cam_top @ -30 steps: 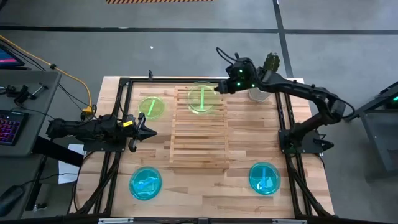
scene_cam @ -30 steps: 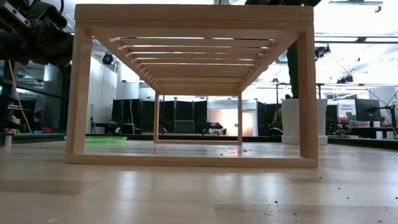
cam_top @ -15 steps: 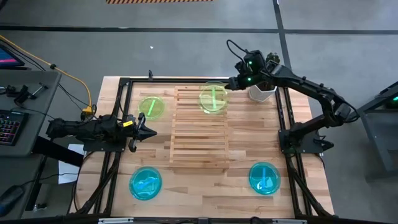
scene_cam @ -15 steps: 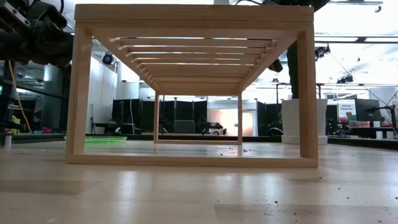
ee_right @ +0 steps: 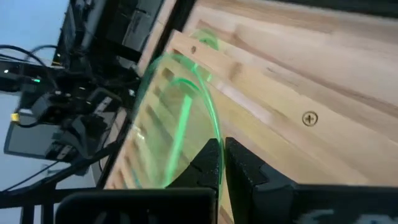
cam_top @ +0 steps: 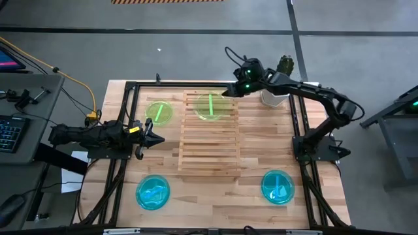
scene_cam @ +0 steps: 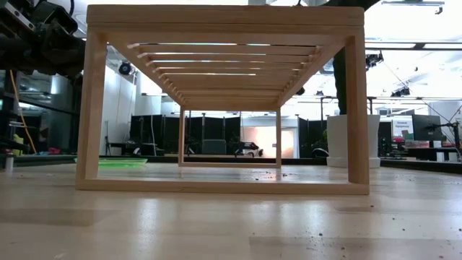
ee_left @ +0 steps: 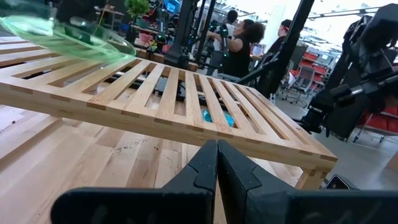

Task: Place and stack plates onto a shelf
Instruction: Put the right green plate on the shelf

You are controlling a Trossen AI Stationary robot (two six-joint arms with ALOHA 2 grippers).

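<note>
Materials and finishes. Shelf (cam_top: 209, 134): pale, smooth, matt wooden slats with visible end joints. Counter (cam_top: 261, 149): light wood planking, matt, with fine grain and scattered dark specks in the low view. Lime green plates (cam_top: 211, 106) (cam_top: 159, 112) and cyan plates (cam_top: 153, 192) (cam_top: 277, 186): thin translucent glossy plastic, the green ones with a brighter central stripe. Right gripper (cam_top: 228, 92): dark matt plastic-looking fingers pinching the rim of the green plate over the shelf. Left gripper (cam_top: 158, 138): the same dark matt finish. Frame rails (cam_top: 300, 130): black metal. Pot (cam_top: 273, 98): smooth and white.
</note>
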